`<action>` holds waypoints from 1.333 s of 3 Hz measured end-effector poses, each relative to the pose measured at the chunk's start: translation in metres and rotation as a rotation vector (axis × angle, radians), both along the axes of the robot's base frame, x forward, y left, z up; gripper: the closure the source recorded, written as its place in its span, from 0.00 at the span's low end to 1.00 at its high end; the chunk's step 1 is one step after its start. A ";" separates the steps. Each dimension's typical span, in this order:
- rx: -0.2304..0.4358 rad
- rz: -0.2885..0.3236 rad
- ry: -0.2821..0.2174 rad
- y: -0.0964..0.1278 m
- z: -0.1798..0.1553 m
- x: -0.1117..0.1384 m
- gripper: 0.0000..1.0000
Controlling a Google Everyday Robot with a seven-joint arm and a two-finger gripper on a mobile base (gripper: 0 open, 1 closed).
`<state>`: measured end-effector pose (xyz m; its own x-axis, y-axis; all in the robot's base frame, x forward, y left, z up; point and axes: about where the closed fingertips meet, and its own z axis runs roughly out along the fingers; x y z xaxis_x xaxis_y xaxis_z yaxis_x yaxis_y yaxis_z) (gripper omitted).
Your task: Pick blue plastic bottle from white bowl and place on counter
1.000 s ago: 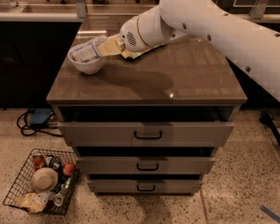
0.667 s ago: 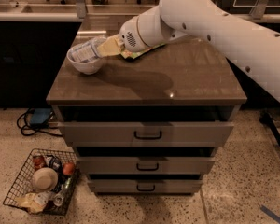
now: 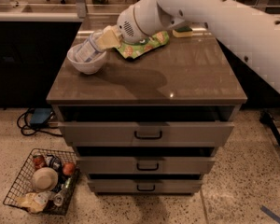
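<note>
The white bowl [image 3: 86, 62] stands at the back left of the counter [image 3: 177, 78]. The blue plastic bottle [image 3: 87, 50] lies tilted in the bowl, its upper end sticking out over the rim to the right. My gripper [image 3: 107, 38] reaches in from the right on the white arm. Its beige fingers [image 3: 113, 35] are closed on the bottle's upper end, just above the bowl's right rim. The bottle's lower end still rests inside the bowl.
A green patterned bag [image 3: 142, 45] lies behind the gripper on the counter, with a yellow-green sponge [image 3: 183, 31] further back. The three drawers [image 3: 148, 134] below stand slightly open. A wire basket [image 3: 44, 181] of items sits on the floor at the left.
</note>
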<state>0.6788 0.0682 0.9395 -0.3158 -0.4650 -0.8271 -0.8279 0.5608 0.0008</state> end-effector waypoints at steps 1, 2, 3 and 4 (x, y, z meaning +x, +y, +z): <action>-0.113 -0.019 -0.041 -0.007 0.049 0.013 1.00; -0.215 -0.024 -0.063 -0.011 0.089 0.029 1.00; -0.288 -0.031 -0.072 -0.025 0.130 0.029 1.00; -0.378 -0.075 -0.052 -0.059 0.165 0.013 1.00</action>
<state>0.6922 0.0094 1.1045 -0.3229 -0.7169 -0.6179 -0.7779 0.5729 -0.2581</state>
